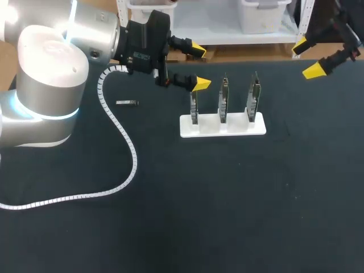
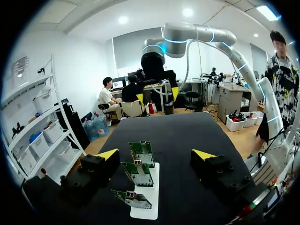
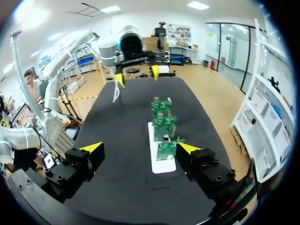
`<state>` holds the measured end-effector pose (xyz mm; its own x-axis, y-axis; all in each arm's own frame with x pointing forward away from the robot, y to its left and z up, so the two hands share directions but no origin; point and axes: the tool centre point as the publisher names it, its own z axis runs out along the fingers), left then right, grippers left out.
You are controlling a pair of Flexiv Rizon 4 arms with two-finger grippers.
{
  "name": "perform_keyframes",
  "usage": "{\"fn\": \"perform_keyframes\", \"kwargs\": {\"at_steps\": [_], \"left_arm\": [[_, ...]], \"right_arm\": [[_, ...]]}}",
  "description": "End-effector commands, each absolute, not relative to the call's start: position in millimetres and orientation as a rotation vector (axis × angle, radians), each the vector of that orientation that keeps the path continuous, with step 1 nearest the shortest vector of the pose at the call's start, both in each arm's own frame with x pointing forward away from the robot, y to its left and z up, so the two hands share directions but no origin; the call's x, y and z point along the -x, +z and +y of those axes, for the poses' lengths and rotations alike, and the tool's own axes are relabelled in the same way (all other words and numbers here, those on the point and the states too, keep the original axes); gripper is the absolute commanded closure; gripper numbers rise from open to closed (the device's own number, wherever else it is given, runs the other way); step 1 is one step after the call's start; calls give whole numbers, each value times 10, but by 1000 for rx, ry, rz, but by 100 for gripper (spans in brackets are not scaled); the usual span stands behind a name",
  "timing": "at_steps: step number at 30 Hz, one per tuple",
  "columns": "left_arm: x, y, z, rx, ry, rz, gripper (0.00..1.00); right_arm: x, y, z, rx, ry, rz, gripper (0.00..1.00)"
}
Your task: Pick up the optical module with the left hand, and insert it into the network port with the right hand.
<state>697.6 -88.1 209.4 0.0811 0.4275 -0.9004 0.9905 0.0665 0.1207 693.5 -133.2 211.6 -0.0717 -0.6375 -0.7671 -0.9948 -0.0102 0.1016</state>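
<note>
waiting on the first step, the pickup is not yet begun. optical module lies flat on the black bench, beside the left arm and apart from everything. left pincer hangs wide and empty near the end board of the white rack, past the module. right pincer is wide, empty, at the far edge. ports on the boards can be made out in the left wrist view. next, likely: bring the left pincer over the module, fingers straddling its narrow sides, then lower.

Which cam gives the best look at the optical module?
Head view: the optical module lies in plain sight on the table, apart from the left gripper. Left wrist view does not show it; right wrist view has at most a speck past the boards, too small to tell.
</note>
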Motion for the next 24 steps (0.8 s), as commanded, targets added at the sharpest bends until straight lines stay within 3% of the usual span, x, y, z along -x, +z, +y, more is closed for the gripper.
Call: {"fn": "perform_keyframes", "kwargs": {"at_steps": [1,24], "left_arm": [[-6970,2100,-887,-1495,-819,1487,0],[-6970,2100,-887,-1495,-819,1487,0]], "right_arm": [[-6939,2038,-1291,1759,948,1728,0],[-7264,1857,-1158,1780,925,1602,0]]}}
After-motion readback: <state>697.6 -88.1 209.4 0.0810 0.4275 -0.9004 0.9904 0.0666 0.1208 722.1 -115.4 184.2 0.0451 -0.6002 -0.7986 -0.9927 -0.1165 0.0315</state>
